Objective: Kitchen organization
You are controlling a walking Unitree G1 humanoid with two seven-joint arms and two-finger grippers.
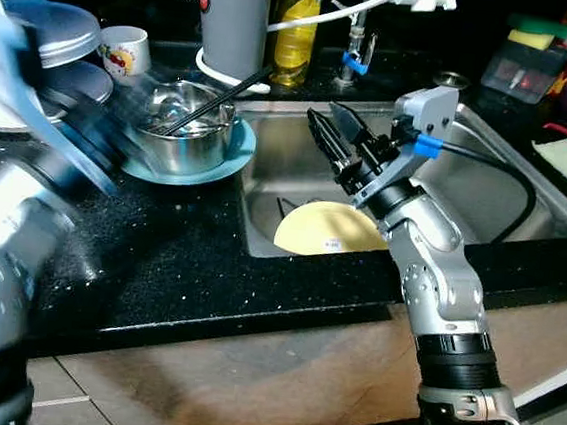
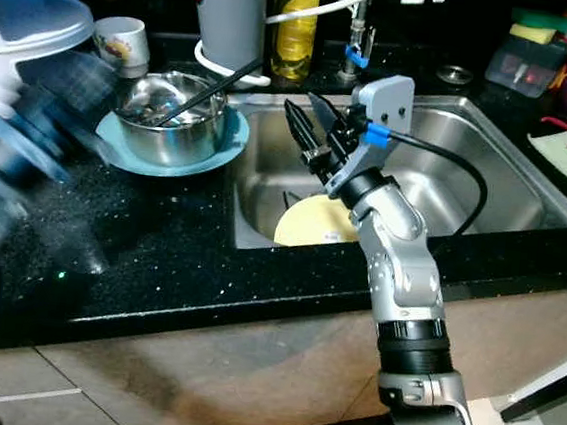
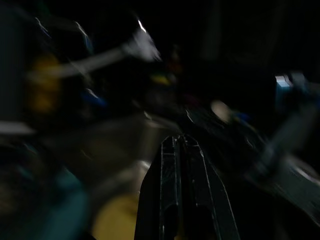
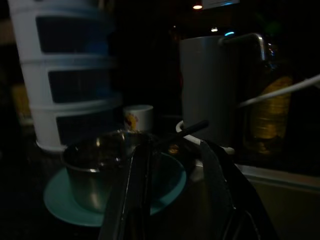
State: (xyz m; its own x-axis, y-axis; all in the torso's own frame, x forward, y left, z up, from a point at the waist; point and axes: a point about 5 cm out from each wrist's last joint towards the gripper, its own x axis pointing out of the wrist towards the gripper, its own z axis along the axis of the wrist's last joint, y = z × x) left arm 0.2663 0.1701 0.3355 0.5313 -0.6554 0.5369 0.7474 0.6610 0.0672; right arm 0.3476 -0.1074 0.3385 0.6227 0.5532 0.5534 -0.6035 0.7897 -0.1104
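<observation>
Left eye view: a black speckled counter (image 1: 188, 264) is seen with a steel sink (image 1: 487, 182) set into it at about 2 o'clock. The right gripper (image 1: 333, 137) is held above the sink's left part, its two black fingers slightly parted and nothing held between them; they are aimed toward 10 o'clock, at the dishes on the counter. Below the right arm, a round yellow plate (image 1: 327, 229) is lying in the sink basin, partly covered by the arm.

At 9 o'clock from the gripper, a steel bowl (image 1: 186, 128) is set on a teal plate (image 1: 231, 157), with a black utensil (image 1: 219, 101) leaning out of the bowl toward 2 o'clock. Behind the bowl a grey cylindrical appliance (image 1: 232, 12) is standing, with a yellow bottle (image 1: 295, 28) just beside it at 3 o'clock and a small white cup (image 1: 126, 52) at 9 o'clock. A white tiered rack (image 4: 65, 75) is seen to the left of the cup in the right wrist view.

The left arm is blurred at the frame's left edge. In the left wrist view the left gripper (image 3: 181, 150) is shown with its fingers pressed together, empty.
</observation>
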